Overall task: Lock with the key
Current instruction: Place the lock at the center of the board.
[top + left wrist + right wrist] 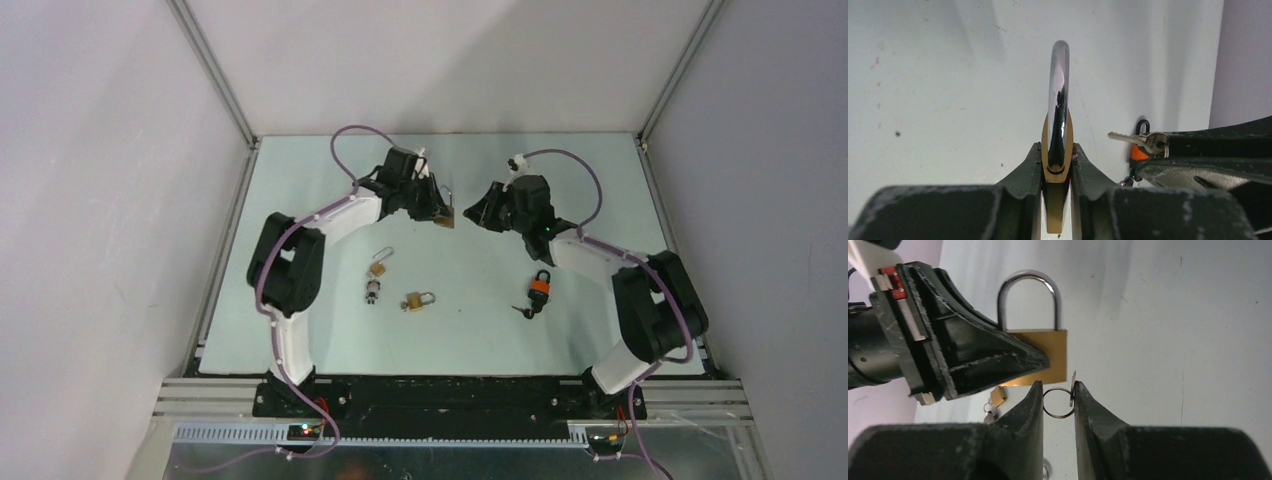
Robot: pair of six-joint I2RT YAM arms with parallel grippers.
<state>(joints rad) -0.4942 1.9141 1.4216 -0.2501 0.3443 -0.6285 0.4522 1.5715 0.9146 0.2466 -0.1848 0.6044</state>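
Right wrist view: the right claw (1058, 390) is clamped on a small key (1133, 138), seen edge-on, with its wire ring (1046, 407) hanging between the fingers. The key tip sits off to the side of the body of a brass padlock (1050, 352); they do not touch. The left claw (1056, 152) is clamped on that padlock's body, over the far part of the worktop (330, 330). Nearer the arm bases lie an orange padlock (540, 287) and a small brass lock (420, 300).

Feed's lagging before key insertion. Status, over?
Left hand shut on brass padlock, shackle up. Right hand shut on key, tip short of padlock, not inserted. Nothing between them.
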